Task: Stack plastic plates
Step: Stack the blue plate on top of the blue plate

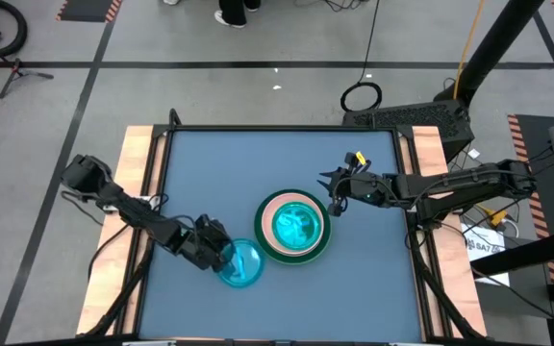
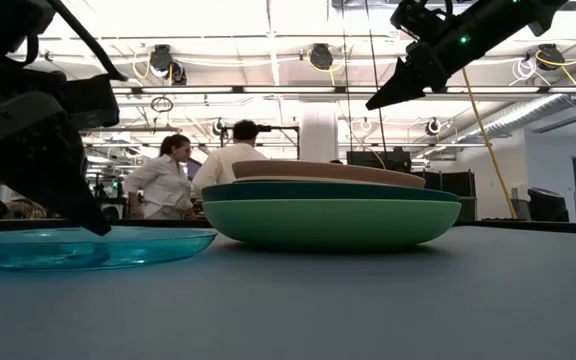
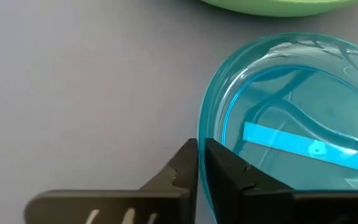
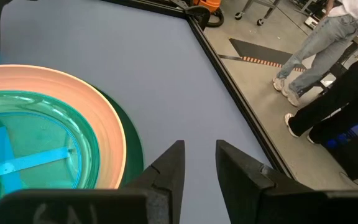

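A small translucent cyan plate (image 1: 243, 262) rests bottom down on the blue-grey table, near the front. My left gripper (image 1: 221, 255) is at its left rim, shut on it. To the right stands a stack of plastic plates (image 1: 293, 226): large green plates below, a pink plate (image 4: 104, 118) on them, and a translucent cyan plate (image 4: 36, 143) on top. My right gripper (image 1: 335, 197) hangs open in the air above the stack's far right rim, with nothing between its fingers. My left gripper pinches the cyan plate's rim (image 3: 202, 124) on the side toward the table's left. One finger (image 3: 232, 171) is inside the plate and the other (image 3: 182, 165) outside. The fingers come slanting down from the table's left. The plate's bottom (image 2: 88, 247) lies flat on the table.
The table has raised black side rails (image 1: 138, 173). Bare table surface lies to the far left (image 1: 219, 173) and along the front right (image 1: 354, 298). People stand in the room behind the table (image 2: 168, 175), and legs show on the floor beside it (image 4: 328, 74).
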`<state>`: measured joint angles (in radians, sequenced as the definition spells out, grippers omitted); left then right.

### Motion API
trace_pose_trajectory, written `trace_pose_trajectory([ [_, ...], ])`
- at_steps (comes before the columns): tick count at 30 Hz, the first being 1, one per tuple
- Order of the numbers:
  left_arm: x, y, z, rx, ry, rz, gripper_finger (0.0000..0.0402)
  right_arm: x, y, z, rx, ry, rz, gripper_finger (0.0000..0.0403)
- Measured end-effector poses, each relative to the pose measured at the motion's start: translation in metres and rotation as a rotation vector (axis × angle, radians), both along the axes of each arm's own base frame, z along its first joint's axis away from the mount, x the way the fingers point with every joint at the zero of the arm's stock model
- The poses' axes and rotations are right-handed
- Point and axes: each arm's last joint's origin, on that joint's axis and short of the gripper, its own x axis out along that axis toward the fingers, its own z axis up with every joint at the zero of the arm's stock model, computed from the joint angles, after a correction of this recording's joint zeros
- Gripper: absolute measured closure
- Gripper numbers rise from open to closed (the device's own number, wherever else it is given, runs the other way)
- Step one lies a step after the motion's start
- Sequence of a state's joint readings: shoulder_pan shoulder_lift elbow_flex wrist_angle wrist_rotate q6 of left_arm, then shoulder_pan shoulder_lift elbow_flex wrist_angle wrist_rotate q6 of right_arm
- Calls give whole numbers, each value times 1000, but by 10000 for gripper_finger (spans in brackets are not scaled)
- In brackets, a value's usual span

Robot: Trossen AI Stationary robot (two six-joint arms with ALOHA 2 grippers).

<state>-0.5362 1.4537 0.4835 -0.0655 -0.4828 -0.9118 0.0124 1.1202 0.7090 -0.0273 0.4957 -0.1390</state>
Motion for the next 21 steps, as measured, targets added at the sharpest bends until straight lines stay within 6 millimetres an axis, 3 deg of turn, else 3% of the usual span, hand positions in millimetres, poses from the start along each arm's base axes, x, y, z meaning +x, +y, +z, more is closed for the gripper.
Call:
trace_pose_trajectory([
  [8, -6, 4, 11, 5, -4, 1, 395, 0, 0, 0, 0, 0, 0, 316],
  [21, -11, 7, 30, -1, -65, -20, 397, 0, 0, 0, 0, 0, 0, 316],
])
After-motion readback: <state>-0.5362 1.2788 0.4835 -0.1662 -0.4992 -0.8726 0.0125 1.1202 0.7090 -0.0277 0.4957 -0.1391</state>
